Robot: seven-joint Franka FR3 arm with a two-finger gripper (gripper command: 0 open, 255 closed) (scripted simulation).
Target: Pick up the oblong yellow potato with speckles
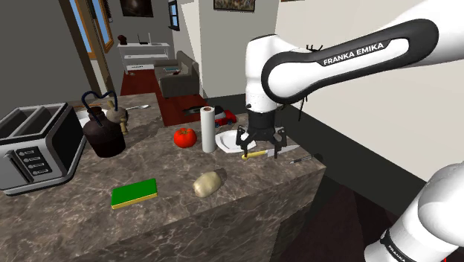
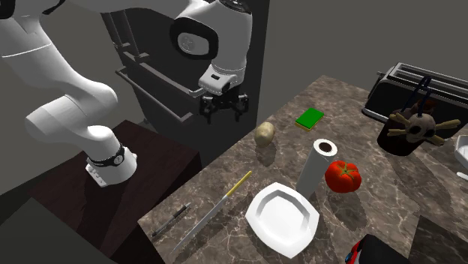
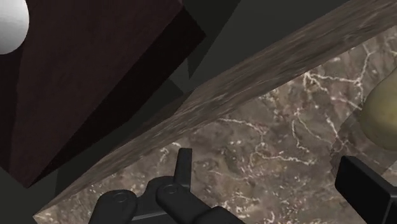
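The oblong yellow-tan potato (image 1: 208, 183) lies on the dark marble counter (image 1: 82, 223), near its front edge between a green sponge and a white plate. In the second exterior view the potato (image 2: 264, 133) sits just inside the counter's edge, and my black gripper (image 2: 225, 111) hangs in the air a little to its left, out over that edge. In the shoulder view the gripper (image 1: 261, 149) hovers above the counter, to the right of the potato. In the wrist view the gripper (image 3: 273, 178) is open, its fingers wide apart over bare marble, and the potato (image 3: 382, 111) is beyond the one finger (image 3: 366, 184).
A green sponge (image 1: 134, 193), a tomato (image 1: 185, 137), a paper towel roll (image 1: 209, 129), a white plate (image 1: 227, 141) and a yellow-handled knife (image 1: 256, 153) lie around the potato. A toaster (image 1: 37, 145) and a dark jug (image 1: 102, 130) stand farther left. The dark stand (image 2: 150, 180) adjoins the counter's edge.
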